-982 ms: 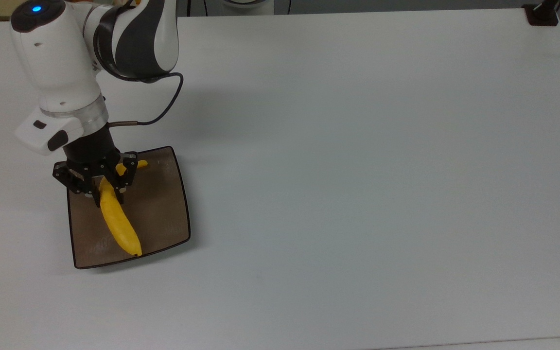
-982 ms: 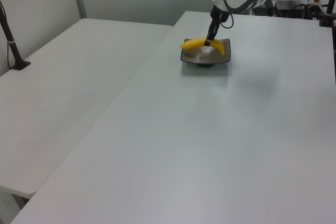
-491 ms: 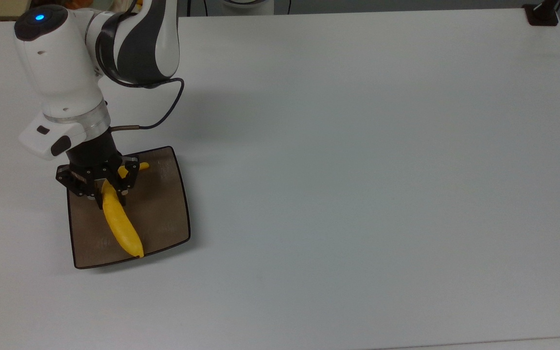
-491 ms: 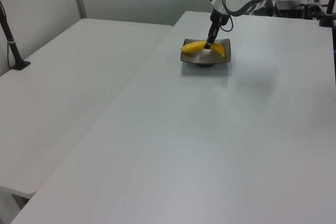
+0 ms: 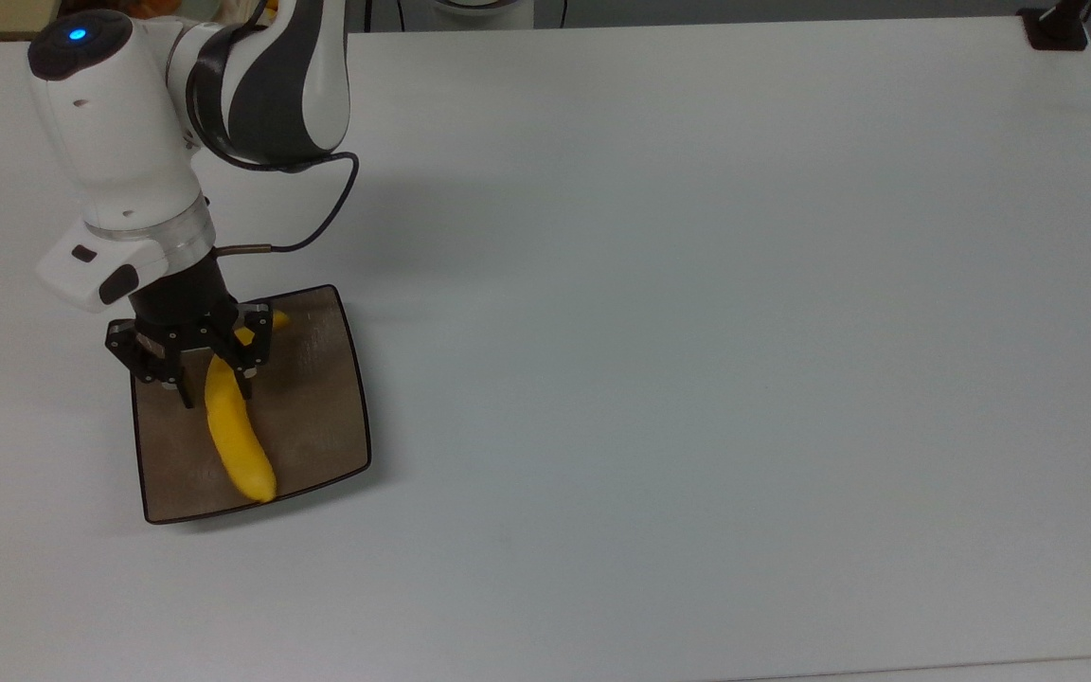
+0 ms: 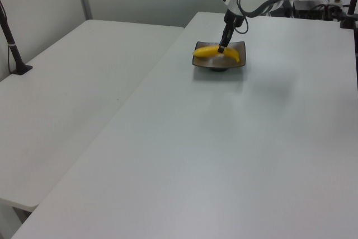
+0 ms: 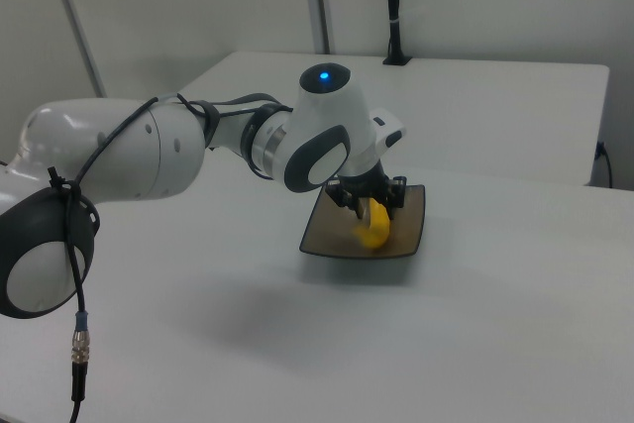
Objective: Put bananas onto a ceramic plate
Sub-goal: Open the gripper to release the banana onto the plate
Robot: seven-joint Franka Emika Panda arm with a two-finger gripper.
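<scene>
Plain white surface [image 5: 697,332], nothing fancy. Square brown ceramic plate [image 5: 318,436] sitting near the top view's left edge, yellow banana [image 5: 233,436] lying flat across it, tip close to the plate's near rim. End effector [image 5: 217,389] hanging right over the stem half, fingers spread apart on either side of the banana, not clamping it.

Jaws of gripper [image 5: 217,386] spread apart since a second ago — banana [image 5: 232,428] released, now lying flat on plate [image 5: 318,407]
</scene>
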